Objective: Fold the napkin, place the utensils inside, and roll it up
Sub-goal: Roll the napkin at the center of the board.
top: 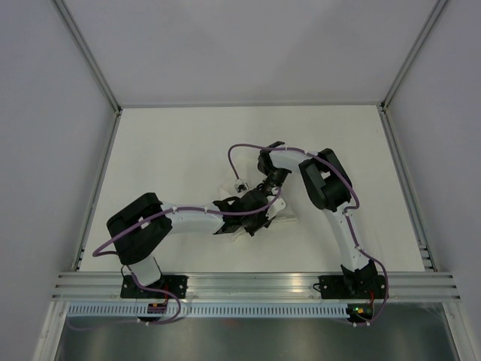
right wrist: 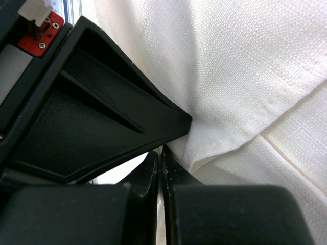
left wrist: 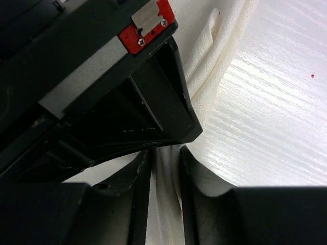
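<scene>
The white napkin (top: pixel 284 216) lies bunched at the table's middle, mostly hidden under both grippers. My left gripper (top: pixel 246 218) is shut on a strip of napkin cloth; in the left wrist view the cloth (left wrist: pixel 205 76) runs down between the fingers (left wrist: pixel 166 153). My right gripper (top: pixel 260 200) sits against the left one. In the right wrist view its jaws (right wrist: pixel 160 155) are pressed together at a folded corner of the napkin (right wrist: pixel 245 76), with a sliver of cloth between them. No utensils show in any view.
Each wrist view is half filled by the other gripper's black body with a red tag (left wrist: pixel 102 87) (right wrist: pixel 87 117). Purple cables loop over both arms (top: pixel 240 150). Grey walls and metal rails (top: pixel 98 188) bound the white table.
</scene>
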You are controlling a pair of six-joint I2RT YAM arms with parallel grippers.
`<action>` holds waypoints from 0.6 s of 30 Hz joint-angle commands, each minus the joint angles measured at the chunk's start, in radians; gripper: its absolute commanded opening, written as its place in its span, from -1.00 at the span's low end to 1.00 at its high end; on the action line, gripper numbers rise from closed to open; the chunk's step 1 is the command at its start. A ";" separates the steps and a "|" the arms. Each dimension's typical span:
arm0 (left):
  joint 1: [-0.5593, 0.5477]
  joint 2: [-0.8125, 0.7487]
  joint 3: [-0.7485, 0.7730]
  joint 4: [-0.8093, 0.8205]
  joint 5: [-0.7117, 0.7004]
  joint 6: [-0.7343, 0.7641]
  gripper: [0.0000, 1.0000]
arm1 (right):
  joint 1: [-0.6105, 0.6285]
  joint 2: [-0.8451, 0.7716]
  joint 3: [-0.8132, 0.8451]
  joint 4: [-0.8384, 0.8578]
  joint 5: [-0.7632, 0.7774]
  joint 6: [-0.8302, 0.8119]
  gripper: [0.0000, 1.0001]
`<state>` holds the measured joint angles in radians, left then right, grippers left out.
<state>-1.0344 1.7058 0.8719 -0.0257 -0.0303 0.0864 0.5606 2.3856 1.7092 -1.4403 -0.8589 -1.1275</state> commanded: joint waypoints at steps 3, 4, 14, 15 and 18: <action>0.014 0.031 -0.011 0.041 0.058 -0.025 -0.95 | 0.010 0.014 -0.023 0.092 0.026 0.017 -0.92; 0.016 0.029 -0.014 0.044 0.061 -0.030 -0.95 | 0.010 0.006 -0.031 0.104 0.024 0.023 -0.88; 0.056 -0.008 -0.100 0.145 0.124 -0.028 -0.95 | -0.034 -0.227 -0.152 0.326 -0.037 0.193 -0.26; 0.062 -0.011 -0.120 0.176 0.130 -0.028 -0.95 | -0.044 -0.242 -0.155 0.345 -0.043 0.216 -0.25; 0.079 -0.026 -0.160 0.228 0.147 -0.022 -0.95 | -0.083 -0.302 -0.177 0.431 -0.061 0.305 -0.18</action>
<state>-0.9741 1.6817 0.7723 0.1593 0.0677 0.0814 0.5083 2.1746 1.5383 -1.1732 -0.8707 -0.9005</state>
